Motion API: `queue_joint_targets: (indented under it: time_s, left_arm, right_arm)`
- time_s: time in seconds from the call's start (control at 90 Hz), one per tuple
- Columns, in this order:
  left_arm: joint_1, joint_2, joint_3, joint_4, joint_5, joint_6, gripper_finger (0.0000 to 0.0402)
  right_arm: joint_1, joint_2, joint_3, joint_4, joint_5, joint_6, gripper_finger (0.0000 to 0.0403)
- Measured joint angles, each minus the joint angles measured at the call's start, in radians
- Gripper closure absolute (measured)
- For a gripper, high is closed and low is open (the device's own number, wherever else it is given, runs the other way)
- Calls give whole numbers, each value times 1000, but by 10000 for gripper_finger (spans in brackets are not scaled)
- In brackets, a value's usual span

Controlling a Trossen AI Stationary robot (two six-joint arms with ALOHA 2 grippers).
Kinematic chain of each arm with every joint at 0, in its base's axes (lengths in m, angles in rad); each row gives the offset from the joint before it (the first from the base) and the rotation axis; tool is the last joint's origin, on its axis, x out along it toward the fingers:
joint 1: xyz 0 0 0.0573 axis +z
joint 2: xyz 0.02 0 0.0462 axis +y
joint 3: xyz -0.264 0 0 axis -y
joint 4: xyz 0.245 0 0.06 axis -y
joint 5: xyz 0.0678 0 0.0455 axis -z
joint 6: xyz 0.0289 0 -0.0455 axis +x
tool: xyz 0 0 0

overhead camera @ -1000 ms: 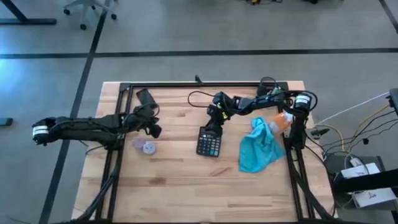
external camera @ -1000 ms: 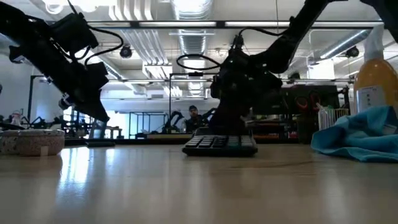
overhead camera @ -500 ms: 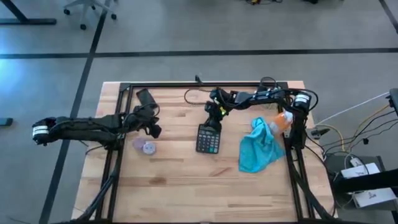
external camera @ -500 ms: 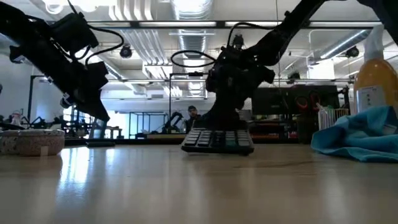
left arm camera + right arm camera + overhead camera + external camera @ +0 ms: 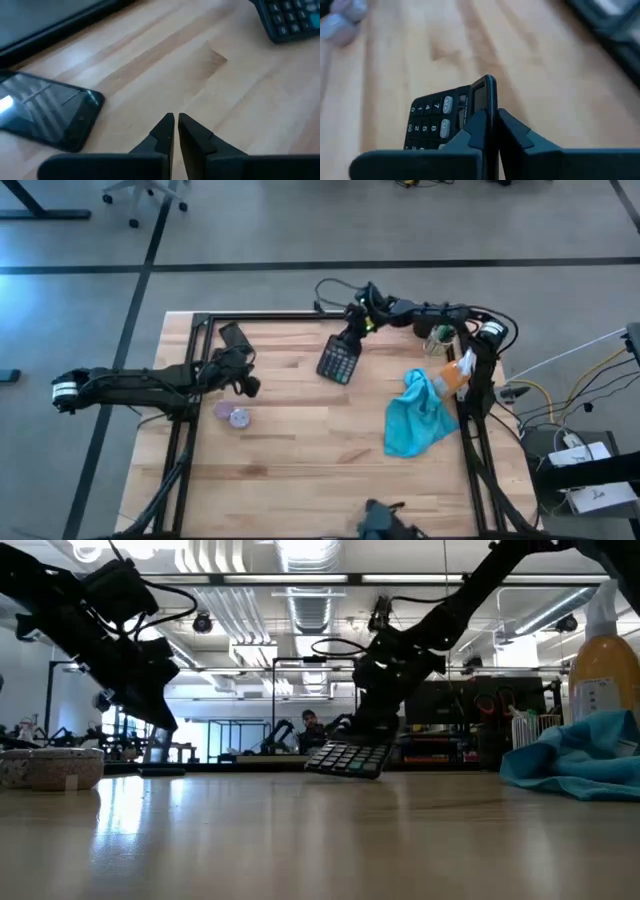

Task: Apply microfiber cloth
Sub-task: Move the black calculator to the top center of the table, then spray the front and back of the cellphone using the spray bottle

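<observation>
Calculator [image 5: 339,361] farther back, right claw [image 5: 492,125] pinching.

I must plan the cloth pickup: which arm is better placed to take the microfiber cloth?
Probably the right: the microfiber cloth lies on its side, though the right gripper is shut on the calculator. The left gripper waits, shut, farther off.

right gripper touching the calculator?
Touching. The right wrist view shows the right gripper fingers clamped on the calculator edge; the low view shows it lifted and tilted off the table.
</observation>
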Motion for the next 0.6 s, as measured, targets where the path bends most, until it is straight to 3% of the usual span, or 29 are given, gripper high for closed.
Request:
queue_joint_targets:
  time_s: [0.1,0.189,0.333,0.478,0.6]
  left_arm:
    - [5,0,0,-1,-88,-64,381]
    - [26,0,0,0,-103,-108,363]
    - [65,13,0,0,-106,-159,332]
    - [145,79,0,18,-103,-174,318]
    - [239,165,0,99,-17,-166,317]
  right_arm:
    - [-21,0,-1,0,4,-3,355]
    - [-24,0,-1,-1,50,-14,332]
    - [-23,0,-1,-8,101,-58,299]
    - [-20,-33,2,-49,86,-64,275]
    - [13,-90,5,-111,77,-76,263]
